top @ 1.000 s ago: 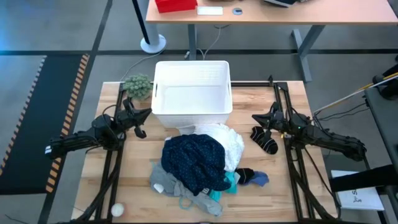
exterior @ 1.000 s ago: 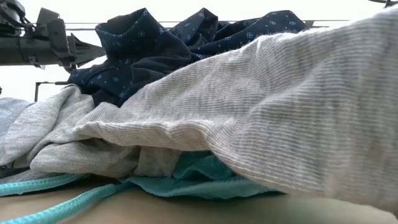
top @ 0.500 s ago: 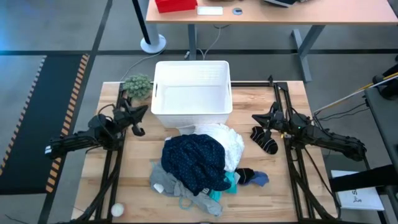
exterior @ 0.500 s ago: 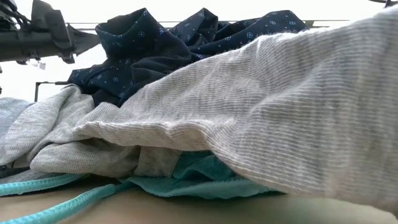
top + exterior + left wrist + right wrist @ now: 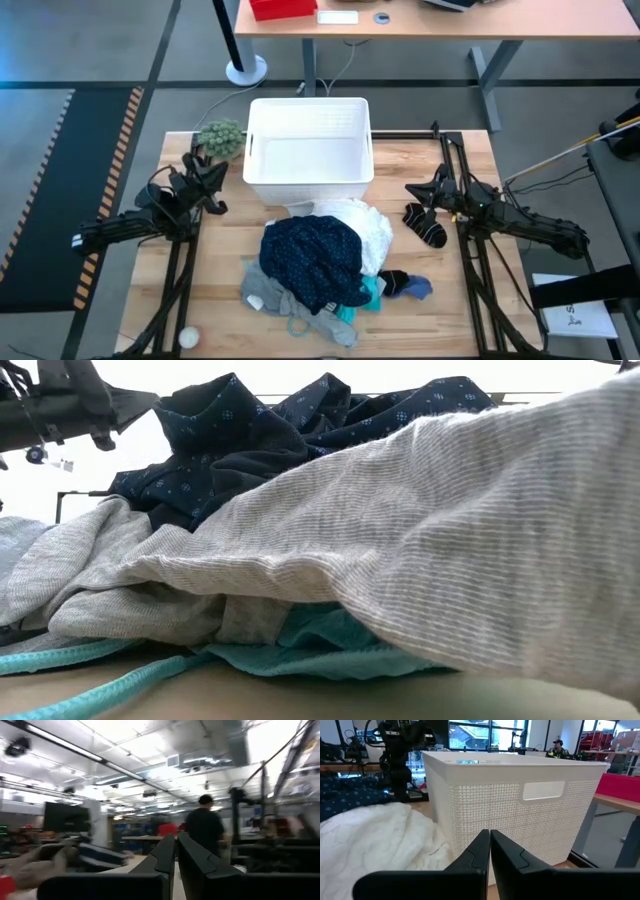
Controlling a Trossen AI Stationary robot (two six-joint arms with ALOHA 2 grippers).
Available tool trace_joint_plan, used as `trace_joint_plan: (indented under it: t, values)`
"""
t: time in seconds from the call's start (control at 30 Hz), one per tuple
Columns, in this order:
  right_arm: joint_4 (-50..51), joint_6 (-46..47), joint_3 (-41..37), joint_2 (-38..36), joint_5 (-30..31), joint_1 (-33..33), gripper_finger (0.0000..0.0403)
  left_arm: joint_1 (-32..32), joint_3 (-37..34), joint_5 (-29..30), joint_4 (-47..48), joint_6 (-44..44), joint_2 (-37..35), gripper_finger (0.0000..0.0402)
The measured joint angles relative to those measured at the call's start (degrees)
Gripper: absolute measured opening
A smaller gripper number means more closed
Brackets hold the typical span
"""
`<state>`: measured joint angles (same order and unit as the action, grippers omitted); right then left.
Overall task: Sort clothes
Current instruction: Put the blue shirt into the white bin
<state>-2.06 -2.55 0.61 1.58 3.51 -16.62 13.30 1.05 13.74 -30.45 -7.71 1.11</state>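
Observation:
The clothes lie in a pile at the table's middle: a dark navy dotted top [image 5: 312, 258] on top, a white garment [image 5: 368, 228] behind it, and grey [image 5: 283, 300] and teal [image 5: 366, 293] pieces at the near side. A black sock [image 5: 426, 226] lies to the right, and black and blue socks [image 5: 405, 286] lie near the pile. My left gripper [image 5: 213, 170] is shut and empty, raised left of the bin, and its wrist view [image 5: 176, 840] looks into the room. My right gripper [image 5: 412, 189] is shut and empty just beyond the black sock, facing the bin [image 5: 520, 795].
A white plastic bin [image 5: 308, 150] stands at the table's far middle, with a small green plant [image 5: 222, 135] at its left. A small white ball [image 5: 187, 336] lies at the near left corner. A person stands in the room beyond [image 5: 202, 822].
My left gripper has risen and drawn back toward the table's left and far edge, tipping its fingers upward and away from the pile. It stays shut. The right arm and the clothes have kept still.

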Motion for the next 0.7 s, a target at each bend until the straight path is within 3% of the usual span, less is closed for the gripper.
trace_joint_plan:
  t: [0.13,0.4,0.7]
  values:
    - [-0.03,0.0,0.02,0.0,0.0,-0.01,0.0,0.0,0.04,-12.4,-0.96,1.19,2.36,0.0008]
    - [-0.97,0.08,0.02,0.0,-0.08,-0.01,0.0,-0.13,7.26,-21.53,3.86,3.41,15.13,0.0037]
    - [-1.61,3.02,0.02,0.0,-0.54,0.0,0.0,-2.39,26.02,-24.84,30.14,1.16,35.65,0.011]
